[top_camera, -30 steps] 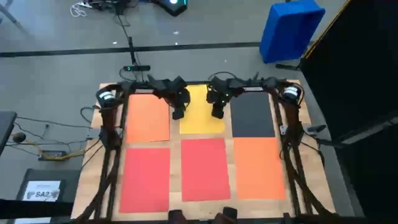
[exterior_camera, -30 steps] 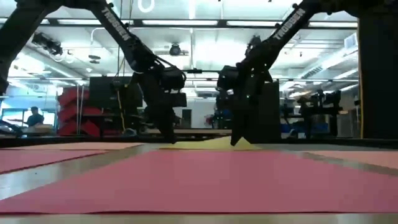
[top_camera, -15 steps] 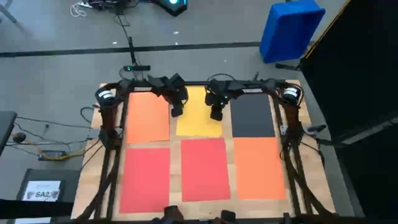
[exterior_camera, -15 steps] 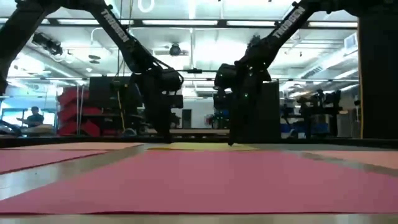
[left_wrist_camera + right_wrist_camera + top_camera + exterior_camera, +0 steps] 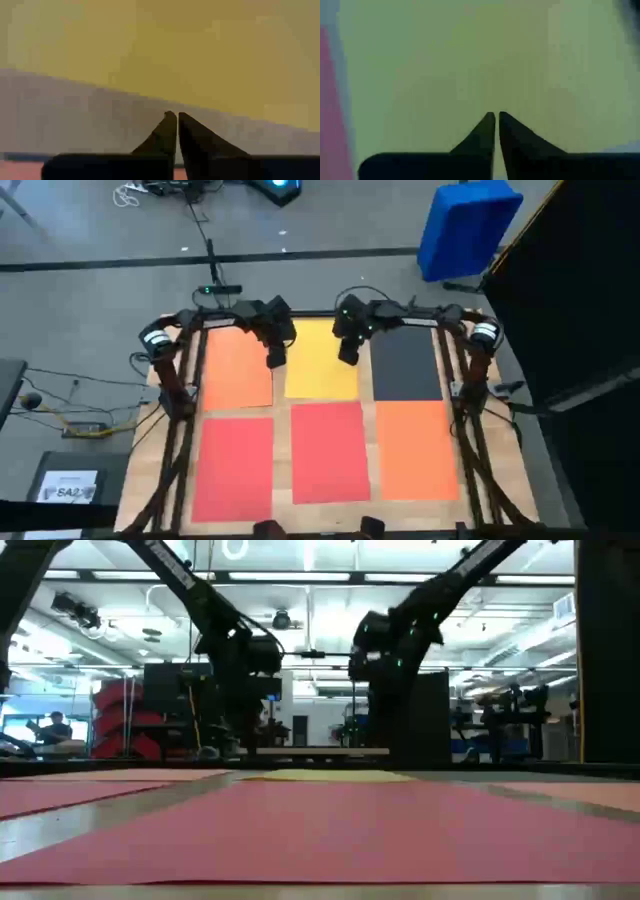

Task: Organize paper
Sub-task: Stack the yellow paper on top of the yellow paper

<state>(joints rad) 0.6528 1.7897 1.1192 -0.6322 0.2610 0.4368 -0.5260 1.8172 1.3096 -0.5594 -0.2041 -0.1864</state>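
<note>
Six sheets lie flat on the table in two rows. The far row is orange, yellow and dark grey. The near row is red, red and orange. My left gripper is shut and hangs above the yellow sheet's left edge; its wrist view shows its shut fingers over the bare strip beside the yellow paper. My right gripper is shut and hangs above the yellow sheet's right part. In the low view both arms stand raised off the table.
A blue plastic bin stands on the floor beyond the table's far right corner. A dark box with a white label lies on the floor to the left. Narrow strips of bare table run between the sheets.
Both grippers have risen off the yellow sheet. The yellow sheet, humped up between them a second ago, now lies flat and has slid slightly toward the table's left edge.
</note>
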